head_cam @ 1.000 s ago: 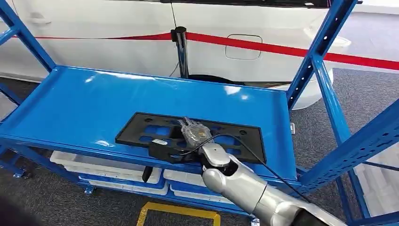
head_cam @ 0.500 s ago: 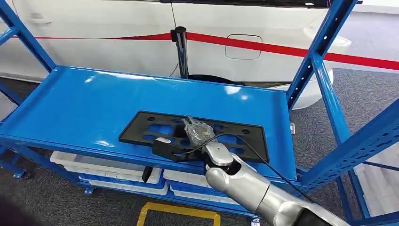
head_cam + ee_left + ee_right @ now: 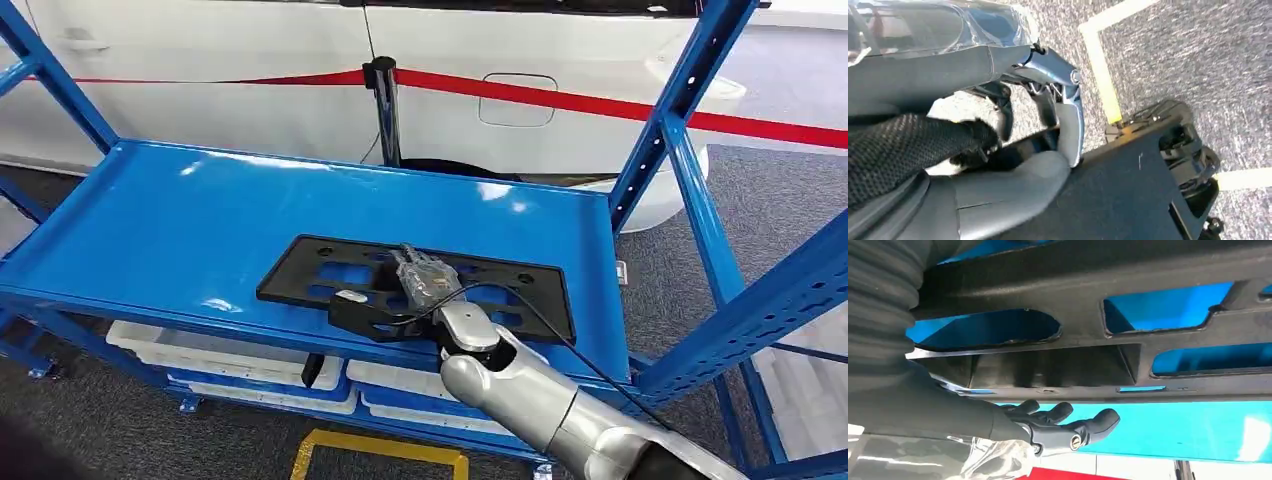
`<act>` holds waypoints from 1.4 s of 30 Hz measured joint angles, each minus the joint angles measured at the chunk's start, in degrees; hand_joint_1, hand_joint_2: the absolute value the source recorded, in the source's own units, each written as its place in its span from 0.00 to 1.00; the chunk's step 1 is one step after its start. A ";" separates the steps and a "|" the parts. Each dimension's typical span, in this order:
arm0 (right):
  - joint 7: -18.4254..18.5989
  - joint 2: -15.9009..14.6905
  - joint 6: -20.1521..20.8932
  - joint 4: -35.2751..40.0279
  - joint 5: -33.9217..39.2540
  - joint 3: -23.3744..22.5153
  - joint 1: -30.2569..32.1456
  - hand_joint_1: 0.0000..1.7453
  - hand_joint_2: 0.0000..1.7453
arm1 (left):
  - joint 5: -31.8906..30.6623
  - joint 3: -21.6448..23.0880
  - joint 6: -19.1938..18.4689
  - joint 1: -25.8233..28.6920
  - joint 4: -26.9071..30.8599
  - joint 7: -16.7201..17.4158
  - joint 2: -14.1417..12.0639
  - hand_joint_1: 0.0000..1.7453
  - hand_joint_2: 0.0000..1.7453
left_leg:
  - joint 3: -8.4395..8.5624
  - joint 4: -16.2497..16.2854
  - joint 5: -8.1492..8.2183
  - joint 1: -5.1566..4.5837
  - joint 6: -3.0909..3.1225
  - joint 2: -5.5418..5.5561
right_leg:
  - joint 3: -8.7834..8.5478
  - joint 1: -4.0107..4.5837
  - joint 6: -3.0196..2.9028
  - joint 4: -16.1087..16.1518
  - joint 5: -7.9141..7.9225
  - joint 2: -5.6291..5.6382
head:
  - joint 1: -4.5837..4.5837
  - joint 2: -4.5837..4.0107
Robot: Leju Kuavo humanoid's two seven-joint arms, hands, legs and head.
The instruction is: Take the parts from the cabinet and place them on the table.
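Note:
A flat black plastic part (image 3: 322, 270) with several cut-outs lies on the blue cabinet shelf (image 3: 190, 220), close to its front edge. My right hand (image 3: 424, 278) reaches in from the front, in a clear wrap. Its fingers lie across the top of the part and it rests open at the near edge beside a thick black block (image 3: 365, 315). Close up, the part (image 3: 1048, 365) crosses just past my right hand (image 3: 1058, 422), whose dark fingers stretch out along it. My left hand (image 3: 1048, 95) hangs over the carpet, fingers curled shut and holding nothing.
Blue uprights (image 3: 690, 190) frame the right side of the shelf. White trays (image 3: 230, 355) sit on the lower level. A white car (image 3: 250, 70), a red belt (image 3: 600, 103) and its post (image 3: 385, 100) stand behind. Yellow tape (image 3: 380, 448) marks the floor.
The black part has slid a little to the right along the shelf together with my right hand.

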State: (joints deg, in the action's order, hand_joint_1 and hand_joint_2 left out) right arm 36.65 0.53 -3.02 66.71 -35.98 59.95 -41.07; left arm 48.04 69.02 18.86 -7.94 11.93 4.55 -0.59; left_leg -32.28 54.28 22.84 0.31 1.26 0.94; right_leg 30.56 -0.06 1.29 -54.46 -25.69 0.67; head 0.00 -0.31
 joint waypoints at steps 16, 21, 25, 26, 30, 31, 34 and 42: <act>-0.92 -0.05 0.02 0.00 0.50 0.00 0.01 1.00 1.00 | 0.11 -0.15 -0.74 0.40 -0.13 0.37 -0.09 0.00 0.00 | 0.02 -0.01 0.00 0.00 0.00 -0.01 | -0.02 0.00 0.00 0.01 0.00 0.00 | 0.00 0.00; -0.92 -0.05 0.02 0.02 0.46 0.00 0.01 1.00 1.00 | 0.13 -0.15 -0.79 0.49 -0.11 0.46 -0.09 0.00 0.00 | 0.04 -0.01 0.00 0.00 0.00 -0.02 | -0.03 0.01 0.00 0.00 0.00 0.00 | 0.00 0.00; -0.98 -0.05 0.20 0.11 0.63 0.04 -0.35 1.00 1.00 | 0.13 -0.15 -0.79 0.51 -0.11 0.55 -0.09 0.00 0.00 | 0.08 -0.02 0.00 0.00 0.00 -0.02 | -0.05 0.02 0.00 0.01 -0.01 0.00 | 0.00 0.00; -0.98 -0.05 0.20 0.13 0.63 0.02 -0.06 1.00 1.00 | 0.13 -0.15 -0.79 0.52 -0.11 0.55 -0.07 0.00 0.00 | 0.06 -0.02 0.00 0.00 -0.01 0.01 | -0.05 0.03 -0.01 0.01 -0.01 0.00 | 0.00 0.00; -0.94 -0.09 0.42 0.28 0.61 0.02 -0.14 1.00 1.00 | 0.13 -0.15 -0.79 0.63 -0.11 0.74 -0.07 0.00 0.00 | 0.07 -0.03 0.00 0.00 0.00 -0.04 | -0.06 0.03 -0.01 0.00 -0.02 0.01 | 0.00 0.00; -0.94 -0.11 0.44 0.28 0.61 0.02 -0.16 1.00 1.00 | 0.11 -0.15 -0.79 0.64 -0.11 0.83 -0.07 0.00 0.00 | 0.08 -0.03 0.00 0.00 0.00 -0.03 | -0.07 0.03 -0.01 0.01 -0.02 0.01 | 0.00 0.00; -0.96 -0.11 0.44 0.28 0.66 0.02 -0.47 1.00 1.00 | 0.09 -0.13 -0.74 0.66 -0.13 1.00 -0.07 0.00 0.00 | 0.08 -0.03 0.00 0.00 0.00 -0.03 | -0.06 0.03 -0.01 0.01 -0.02 0.01 | 0.00 0.00; -1.01 -0.20 0.42 0.31 0.68 0.02 -0.94 1.00 1.00 | -0.24 -0.13 -0.61 0.77 -0.13 1.07 -0.07 0.00 0.00 | 0.13 -0.03 0.00 0.00 -0.01 -0.03 | -0.09 0.03 -0.02 0.01 -0.02 0.01 | 0.00 0.00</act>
State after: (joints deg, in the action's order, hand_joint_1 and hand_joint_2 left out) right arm 35.65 0.33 -2.60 67.01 -35.30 59.98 -42.01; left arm 47.80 68.89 18.25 -7.17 11.80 5.62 -0.66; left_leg -32.15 54.25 22.85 0.31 1.25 0.90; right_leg 30.47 -0.03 1.28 -54.45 -25.72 0.68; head 0.00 -0.31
